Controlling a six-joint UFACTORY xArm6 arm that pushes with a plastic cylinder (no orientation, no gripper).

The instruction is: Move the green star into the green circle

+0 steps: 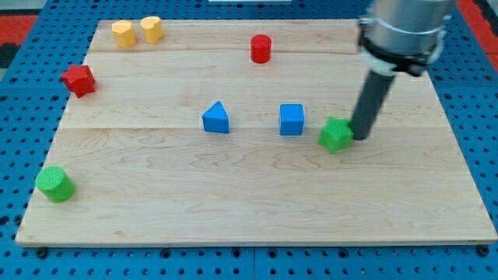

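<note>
Now my tip (361,137) touches the right side of the green star (335,134), placed to shove it left; green circle (54,183) sits far off at the counter's (257,210) near-left corner; no claw here, just a rod; blue cube (292,119) just left of the star, may snag.

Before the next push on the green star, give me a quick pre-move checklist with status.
1. My tip against the green star, on its right in the view: ok, they look in contact.
2. Push direction: the green circle lies far toward the view's lower left, and the tip is on the star's opposite side: ok.
3. Straight path from star to circle: ok, no block on that line; the blue cube and blue triangle sit just above it.
4. Star's margin from the blue cube: cannot tell, the gap looks small.
5. Circle on the board: ok, though close to the left edge.
</note>
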